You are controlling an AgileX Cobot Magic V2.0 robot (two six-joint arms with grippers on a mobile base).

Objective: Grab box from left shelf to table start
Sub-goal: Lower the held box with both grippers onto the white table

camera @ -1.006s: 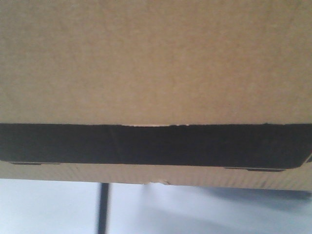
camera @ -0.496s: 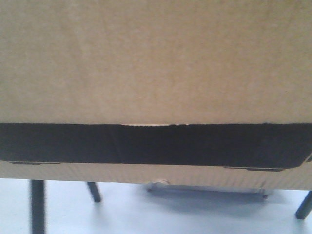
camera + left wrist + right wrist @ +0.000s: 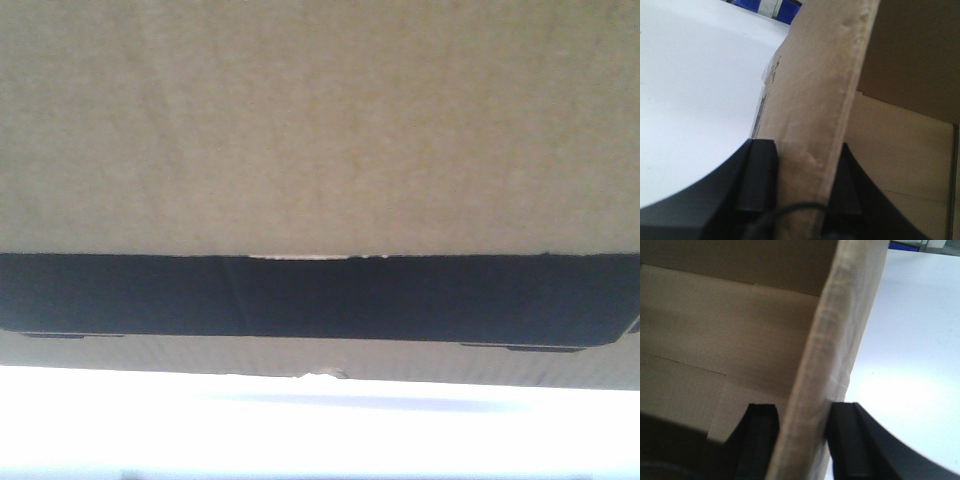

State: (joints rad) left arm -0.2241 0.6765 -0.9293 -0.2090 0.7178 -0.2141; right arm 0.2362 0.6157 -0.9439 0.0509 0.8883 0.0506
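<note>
The brown cardboard box (image 3: 320, 130) fills the front view, its black printed panel (image 3: 320, 298) running across the lower part. The whitish table (image 3: 320, 420) shows under its bottom edge. In the left wrist view my left gripper (image 3: 805, 150) is shut on the box's upright side wall (image 3: 815, 100), one finger (image 3: 760, 175) outside and one inside. My right gripper (image 3: 802, 410) is shut on the opposite wall (image 3: 840, 340) in the same way. The table (image 3: 690, 100) lies beside each wall (image 3: 910, 365). The left shelf is out of view.
Blue bins (image 3: 785, 7) show at the table's far edge in the left wrist view, and a blue strip (image 3: 905, 245) at the top of the right wrist view. The box's inner floor (image 3: 715, 340) holds nothing that I can see.
The box keeps its place in the front view. Below it, a bluish floor with dark legs has given way to the bright white table surface.
</note>
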